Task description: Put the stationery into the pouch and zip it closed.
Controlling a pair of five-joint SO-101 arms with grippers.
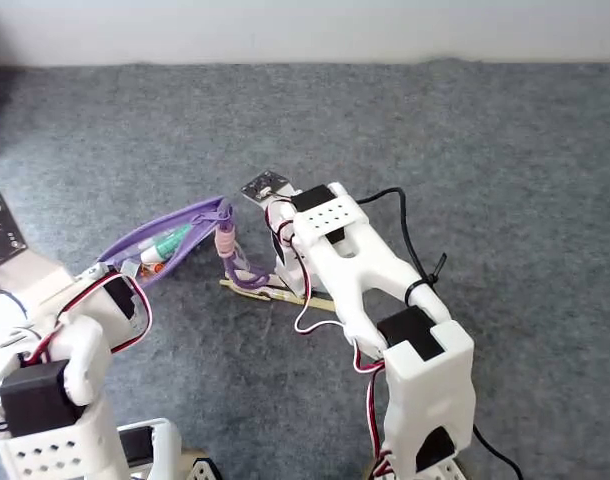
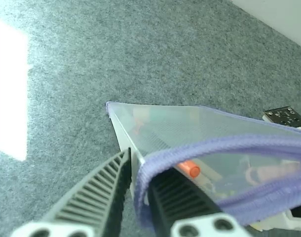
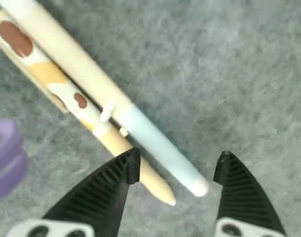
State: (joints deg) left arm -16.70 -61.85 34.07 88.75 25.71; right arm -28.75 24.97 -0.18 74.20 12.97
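A translucent pouch [image 1: 163, 243] with a purple zip rim is held up off the grey carpet, with a green marker and an orange-tipped item [image 2: 189, 169] inside. My left gripper [image 2: 140, 200] is shut on the pouch [image 2: 190, 126] at its purple rim, at the end nearest the left arm. Two pens [image 1: 257, 290] lie side by side on the carpet beside the pouch's other end. One is cream with a pale blue end [image 3: 140, 133], the other cream with brown spots [image 3: 52, 81]. My right gripper [image 3: 179, 160] is open just above their ends, the pale blue tip between its fingers.
A purple strap with a pink piece [image 1: 226, 243] hangs from the pouch's far end, close to the right arm's wrist. A black cable [image 1: 410, 235] loops beside the right arm. Open grey carpet [image 1: 465, 150] spreads to the back and right, up to a white wall [image 1: 305, 30].
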